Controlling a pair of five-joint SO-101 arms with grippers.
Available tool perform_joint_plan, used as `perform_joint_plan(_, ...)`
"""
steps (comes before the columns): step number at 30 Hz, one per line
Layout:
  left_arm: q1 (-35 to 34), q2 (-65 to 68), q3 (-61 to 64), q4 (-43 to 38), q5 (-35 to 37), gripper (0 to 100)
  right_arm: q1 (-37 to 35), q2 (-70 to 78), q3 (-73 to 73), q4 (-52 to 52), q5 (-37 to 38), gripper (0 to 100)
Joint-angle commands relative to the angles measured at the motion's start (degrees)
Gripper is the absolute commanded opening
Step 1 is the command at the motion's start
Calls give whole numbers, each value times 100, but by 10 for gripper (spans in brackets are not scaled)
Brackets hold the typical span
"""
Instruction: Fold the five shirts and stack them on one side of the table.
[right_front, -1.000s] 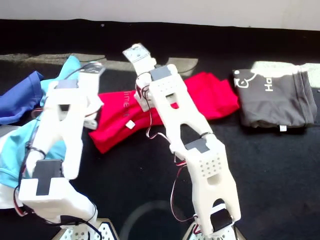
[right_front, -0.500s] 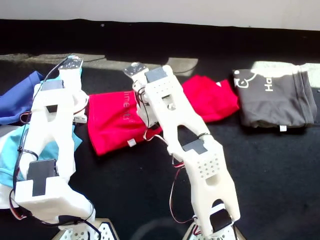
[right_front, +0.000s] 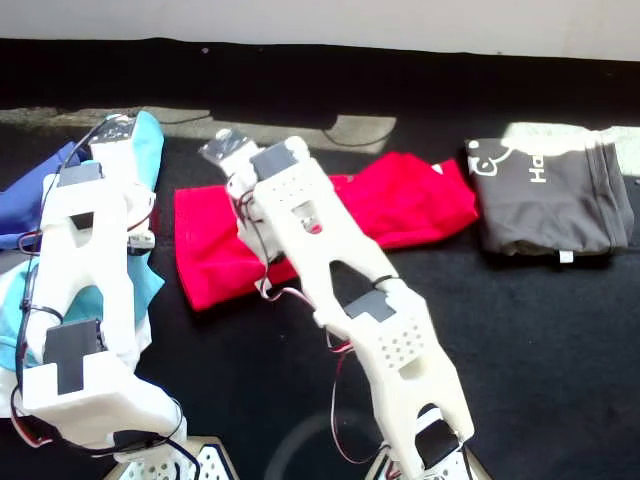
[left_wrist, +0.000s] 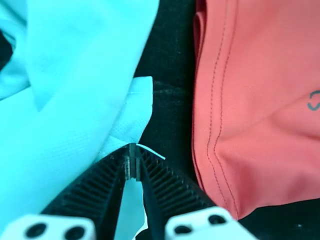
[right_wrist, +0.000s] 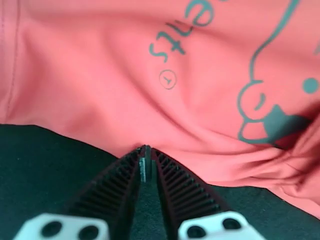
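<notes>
A red shirt (right_front: 405, 200) lies spread across the middle of the black table (right_front: 520, 320), its printed side showing in the right wrist view. My right gripper (right_wrist: 144, 165) is shut on the near hem of the red shirt (right_wrist: 100, 75). My left gripper (left_wrist: 131, 162) is shut, its tips over the edge of a turquoise shirt (left_wrist: 65, 100), a narrow strip of table away from the red shirt (left_wrist: 250, 100). A dark grey shirt (right_front: 550, 195) lies folded at the far right.
A blue shirt (right_front: 25, 200) and the turquoise shirt (right_front: 148, 140) are heaped at the left, with white cloth (right_front: 15, 290) under the left arm (right_front: 85, 260). The right arm (right_front: 330, 260) reaches over the red shirt. Bare table lies in front of the grey shirt.
Both arms have swung to the left. The red shirt's left part has been drawn left and now lies flatter. The left gripper has gone from the red shirt to the turquoise one.
</notes>
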Motion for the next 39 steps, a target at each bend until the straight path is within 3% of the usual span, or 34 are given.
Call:
perform_joint_plan(1,-110,-286,-40,-18,53,10,-48,66,-242,189,-35,5)
perform_joint_plan(11,-84,-286,-75,9,53,10,-48,224,-242,356,-18,5)
perform_joint_plan(24,-66,-303,-840,1099,53,12,-13,927,-453,-119,-44,5)
perform_joint_plan(32,-31,-286,-927,1090,185,20,110,-145,-1464,725,-35,5)
perform_joint_plan(39,576,-286,-690,1108,589,186,980,-1815,-1288,716,-9,33)
